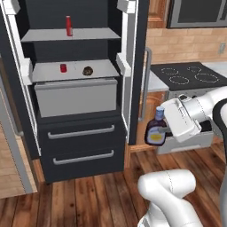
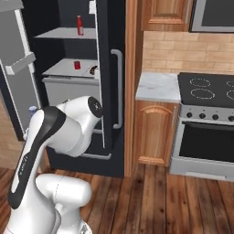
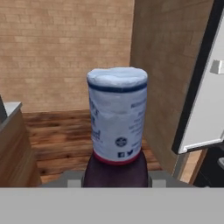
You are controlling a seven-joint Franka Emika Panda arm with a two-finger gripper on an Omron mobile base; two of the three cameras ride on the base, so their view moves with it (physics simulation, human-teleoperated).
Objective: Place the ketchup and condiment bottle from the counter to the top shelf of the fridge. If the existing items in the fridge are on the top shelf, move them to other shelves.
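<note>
Fridge (image 1: 84,146) doors stand open at the left of the left base view, baring the light-grey inner panels. On the top shelf (image 1: 88,35) a red ketchup bottle (image 1: 68,25) stands upright, towards the left half of the panel. One level down, on the lower shelf (image 1: 102,68), the red can (image 1: 63,68) sits left of the brown lumpy round thing (image 1: 88,70); the two are near each other but apart. Below them come a pale grey drawer (image 1: 75,97) and two dark drawers with bar handles.

Right of the fridge, past its right-hand door, the gripper (image 1: 165,130) holds the condiment bottle (image 1: 156,131) in the air in front of the wooden cabinet, roughly level with the dark drawers and well clear of the shelves. The bottle is about upright, its pale blue cap on top and its dark body with a yellowish label below. In the hand view the bottle (image 3: 117,118) rises between the finger tips, cap and blue-white label facing the camera, dark body clamped at the bottom; the fingers are closed on it.

Further right, the marbled counter (image 2: 157,87) lies between the fridge and the black stovetop (image 2: 205,89), above the arched cabinet door (image 2: 153,132). In the right base view the arm's white elbow covers the hand, and the ketchup bottle (image 2: 79,25) and the can (image 2: 77,65) show on their shelves.
</note>
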